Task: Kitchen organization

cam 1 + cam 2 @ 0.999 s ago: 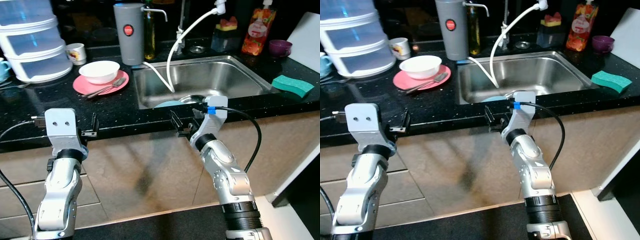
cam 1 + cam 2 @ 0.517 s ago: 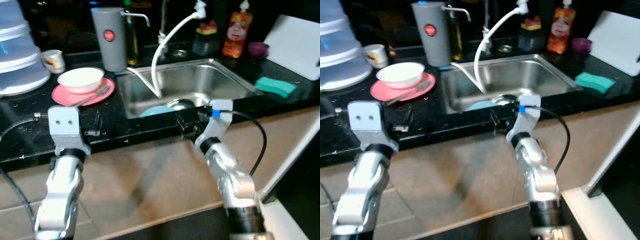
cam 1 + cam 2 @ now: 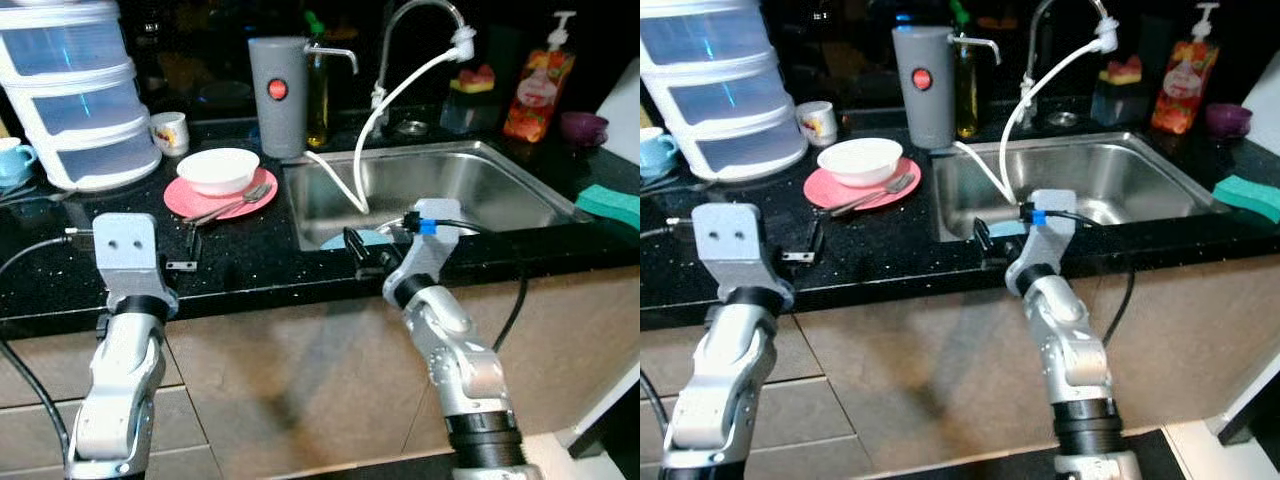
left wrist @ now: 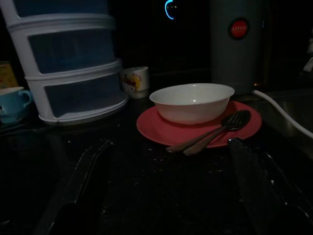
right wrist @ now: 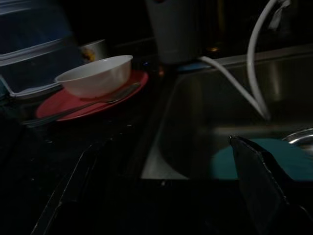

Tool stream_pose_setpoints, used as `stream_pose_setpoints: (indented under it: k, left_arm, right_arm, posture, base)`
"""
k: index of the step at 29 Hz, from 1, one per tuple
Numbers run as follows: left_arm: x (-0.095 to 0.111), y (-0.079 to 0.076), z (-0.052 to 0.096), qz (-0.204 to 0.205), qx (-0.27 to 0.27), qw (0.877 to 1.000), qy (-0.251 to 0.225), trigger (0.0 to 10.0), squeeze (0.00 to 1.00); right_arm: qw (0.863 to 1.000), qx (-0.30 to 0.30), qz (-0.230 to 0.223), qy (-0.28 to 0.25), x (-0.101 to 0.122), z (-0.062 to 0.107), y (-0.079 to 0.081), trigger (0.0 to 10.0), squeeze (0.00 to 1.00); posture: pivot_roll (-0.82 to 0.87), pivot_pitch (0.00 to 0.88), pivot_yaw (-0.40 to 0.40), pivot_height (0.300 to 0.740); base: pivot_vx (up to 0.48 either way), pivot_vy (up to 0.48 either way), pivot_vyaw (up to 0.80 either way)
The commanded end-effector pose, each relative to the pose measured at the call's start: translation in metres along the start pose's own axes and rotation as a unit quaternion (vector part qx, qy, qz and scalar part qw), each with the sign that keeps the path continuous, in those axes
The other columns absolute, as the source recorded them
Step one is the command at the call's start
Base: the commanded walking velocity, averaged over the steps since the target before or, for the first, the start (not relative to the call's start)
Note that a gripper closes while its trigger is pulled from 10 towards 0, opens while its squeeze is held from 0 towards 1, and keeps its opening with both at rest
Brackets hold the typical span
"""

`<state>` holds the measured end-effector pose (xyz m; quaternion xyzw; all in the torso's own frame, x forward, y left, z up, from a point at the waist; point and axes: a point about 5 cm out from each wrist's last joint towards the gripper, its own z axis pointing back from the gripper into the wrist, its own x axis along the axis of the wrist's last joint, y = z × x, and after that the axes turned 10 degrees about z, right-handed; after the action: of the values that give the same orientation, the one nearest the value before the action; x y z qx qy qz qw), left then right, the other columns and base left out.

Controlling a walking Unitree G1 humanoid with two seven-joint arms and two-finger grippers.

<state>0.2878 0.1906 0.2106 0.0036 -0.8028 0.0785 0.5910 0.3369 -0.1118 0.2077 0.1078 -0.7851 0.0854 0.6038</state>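
A: Any readable text?
B: One. Grey canister (image 4: pixel 238 46) behind the pink plate (image 4: pixel 159 130): round red badge (image 4: pixel 237 28) reading "JAPAN", faint.
A: The orange bottle (image 3: pixel 531 85)?
B: Printed label, too small to read.

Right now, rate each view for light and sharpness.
Left and right eye views: evenly lit and sharp, bowl and sink crisp. Left wrist view: dim, yet the bowl and plate read clearly. Right wrist view: darkest and soft, left claw finger barely separable from the counter.

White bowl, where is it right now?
The white bowl sits on the pink plate on the black counter, left of the sink, with cutlery beside it and the grey canister behind.
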Motion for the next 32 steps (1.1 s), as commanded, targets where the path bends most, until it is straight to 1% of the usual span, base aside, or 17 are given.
stream_pose_setpoints:
  k: [1,10,32]
  left_arm:
    - [-0.0003,0.0017,-0.0005,-0.007,0.002,1.0,0.004,10.0,0.0]
    - [0.0018,0.0013,-0.0007,-0.013,-0.002,1.0,0.0,10.0,0.0]
    - [0.0029,0.0,-0.0008,-0.013,-0.002,1.0,-0.003,10.0,0.0]
  right_arm:
    - [1.0,-0.006,-0.006,0.002,0.0003,0.0,-0.0042,10.0,0.0]
    - [1.0,0.003,0.002,0.002,0.0005,-0.0009,-0.0008,10.0,0.0]
    - [1.0,0.003,-0.007,0.002,0.001,-0.0008,-0.0014,10.0,0.0]
  posture:
    - [0.04,0.016,0.052,0.74]
    - [0.04,0.019,0.05,0.74]
    - [0.04,0.021,0.043,0.74]
  base:
    - [0.292,0.0,0.0]
    - [0.288,0.0,0.0]
    - [0.291,0.0,0.0]
